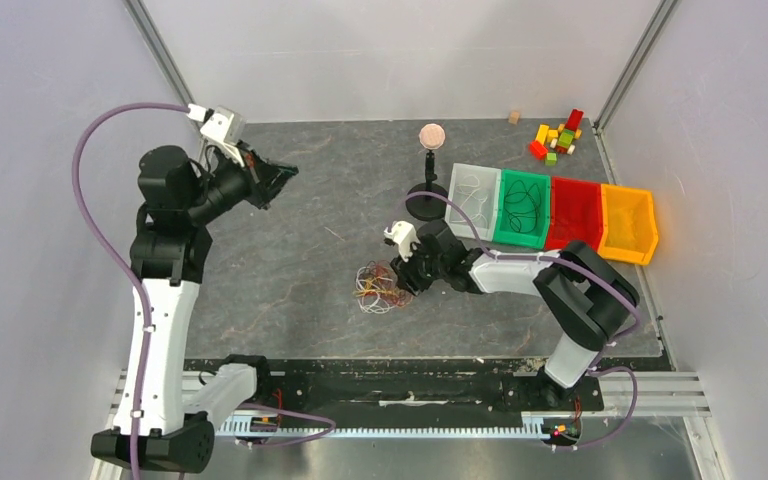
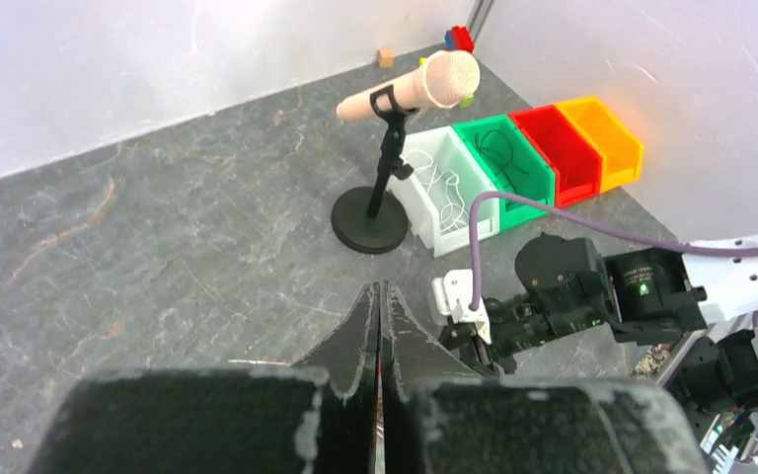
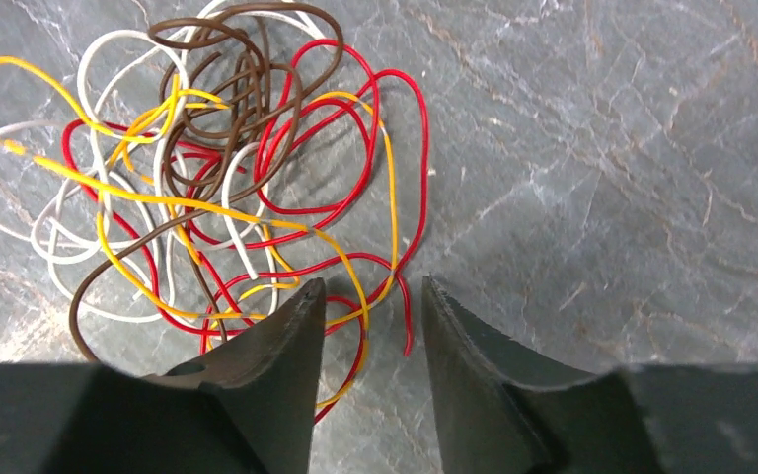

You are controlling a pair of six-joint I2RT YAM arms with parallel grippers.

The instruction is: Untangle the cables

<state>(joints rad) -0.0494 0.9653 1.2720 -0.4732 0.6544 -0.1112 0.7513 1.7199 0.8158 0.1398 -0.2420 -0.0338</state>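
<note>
Cables lie in a loose tangle of red, orange-yellow, white and brown loops on the dark slate table, on the near side of the microphone stand and a little to its left.

The right gripper is down at the tangle's edge, on the side toward the stand. Its two fingers stand partly apart. An orange strand and the loose end of a red one lie in the gap between them. Neither strand is pinched, and a further red loop passes under the left finger.

The left gripper hangs above the table well to the left of the stand. Its fingers are pressed flat together and nothing shows between them.

Just right of the stand's round base runs a row of four bins. The clear bin is nearest and has white wires in it. Next is the green bin, with dark wires inside, followed by the red bin and the yellow bin. Beyond the stand and to its right, a heap of coloured blocks sits in the far corner, with a small wooden cube near it.
</note>
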